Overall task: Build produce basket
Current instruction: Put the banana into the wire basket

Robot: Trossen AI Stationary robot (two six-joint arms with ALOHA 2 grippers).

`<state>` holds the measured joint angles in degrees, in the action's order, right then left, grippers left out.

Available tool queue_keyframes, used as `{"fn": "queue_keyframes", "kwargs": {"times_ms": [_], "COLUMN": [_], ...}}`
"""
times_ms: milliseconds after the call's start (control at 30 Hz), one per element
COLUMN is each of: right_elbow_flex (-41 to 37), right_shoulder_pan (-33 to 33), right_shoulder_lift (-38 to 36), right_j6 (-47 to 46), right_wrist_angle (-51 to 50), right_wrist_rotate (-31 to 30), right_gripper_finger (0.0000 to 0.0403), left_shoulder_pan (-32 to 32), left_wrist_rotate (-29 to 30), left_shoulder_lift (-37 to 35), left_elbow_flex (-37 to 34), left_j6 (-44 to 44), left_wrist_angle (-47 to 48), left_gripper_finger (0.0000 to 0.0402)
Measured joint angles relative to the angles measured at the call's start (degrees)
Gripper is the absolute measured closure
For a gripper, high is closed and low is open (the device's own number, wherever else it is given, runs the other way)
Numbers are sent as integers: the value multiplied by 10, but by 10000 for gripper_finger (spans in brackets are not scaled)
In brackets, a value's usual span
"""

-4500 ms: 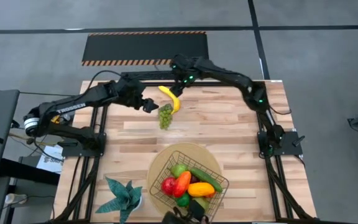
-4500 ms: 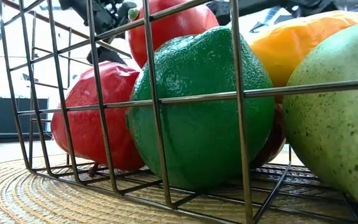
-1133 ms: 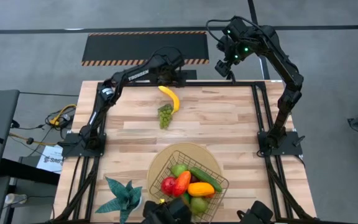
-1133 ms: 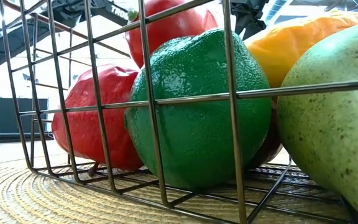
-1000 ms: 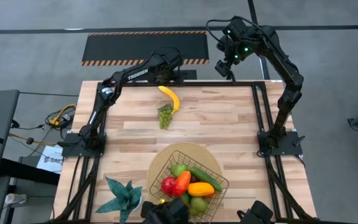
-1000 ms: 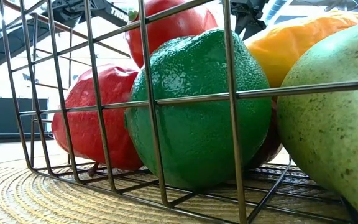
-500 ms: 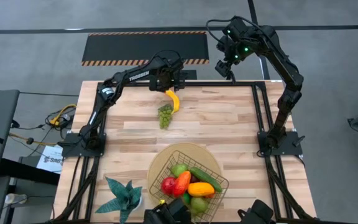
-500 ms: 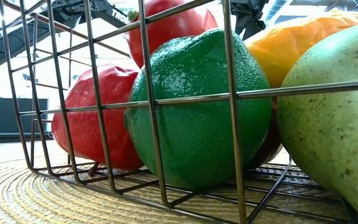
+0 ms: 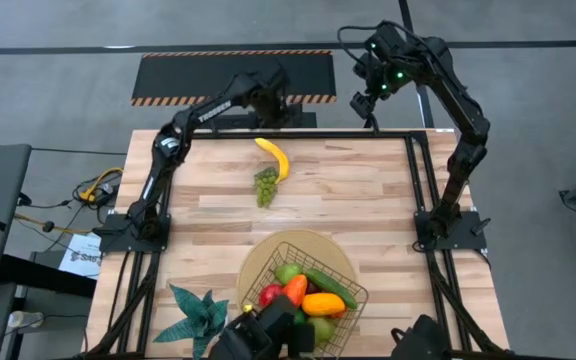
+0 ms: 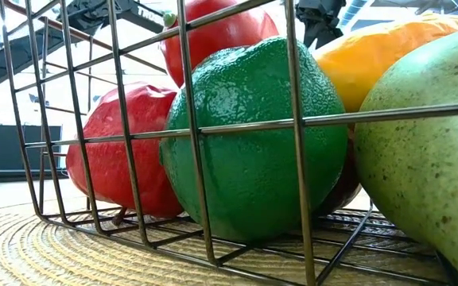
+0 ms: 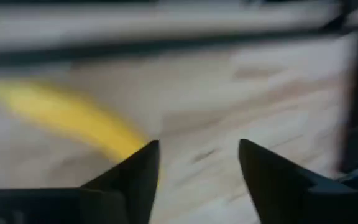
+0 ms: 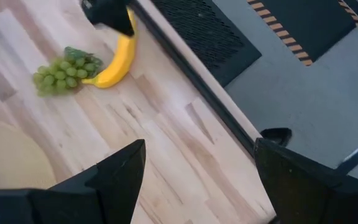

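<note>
Comparing with half a second ago, the left gripper [image 9: 272, 110] is found to have been drawn back from the banana [image 9: 276, 158] toward the far edge of the counter [image 9: 378, 200]. Its fingers are held apart in the left wrist view, with nothing between them. The banana has not been moved: it lies flat near the far edge, touching the green grapes [image 9: 265, 186] just nearer. The pick is therefore judged not yet made, and both pieces remain to be carried.

The right gripper [image 9: 365, 100] is parked high beyond the far edge, with its fingers spread wide and empty. The basket [image 9: 353, 297] sits at the near edge on a round tan mat [image 9: 268, 260], well apart from the banana. It is already packed with a lime [image 10: 253, 135], a red apple [image 10: 118, 151] and other produce. A teal plant [image 9: 196, 312] stands to its left. An unidentified dark object [image 9: 263, 330] overlaps the basket's near left corner and could obstruct a drop there.
</note>
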<state>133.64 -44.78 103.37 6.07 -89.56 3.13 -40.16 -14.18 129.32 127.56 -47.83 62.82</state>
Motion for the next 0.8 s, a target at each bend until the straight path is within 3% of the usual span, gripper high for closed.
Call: {"fn": "queue_keyframes", "kwargs": {"times_ms": [233, 300, 367, 467, 633, 700, 800], "right_elbow_flex": [0, 0, 0, 0, 0, 0, 0], "right_shoulder_pan": [-16, -19, -20, -20, -19, -18, -21], "right_shoulder_lift": [0, 0, 0, 0, 0, 0, 0], "right_j6": [0, 0, -2, -2, -2, -2, -1], "right_wrist_angle": [0, 0, -1, 1, 2, 2, 2], "right_wrist_rotate": [0, 0, 0, 0, 0, 0, 0], "right_gripper_finger": [85, 85, 85, 85, 85, 85, 85], "left_shoulder_pan": [-7, 2, 9, 9, 3, 10, 12], "left_wrist_rotate": [-48, -60, -20, 1, -52, -60, -22], "left_shoulder_lift": [23, 46, 55, 48, 48, 48, 37], "left_elbow_flex": [8, 8, 14, 18, 17, 40, 76], "left_j6": [-27, -51, -58, -51, -64, -51, -21], "left_wrist_angle": [-153, -172, -131, -150, -139, -164, -225], "left_gripper_finger": [382, 390, 397, 401, 401, 401, 401]}}
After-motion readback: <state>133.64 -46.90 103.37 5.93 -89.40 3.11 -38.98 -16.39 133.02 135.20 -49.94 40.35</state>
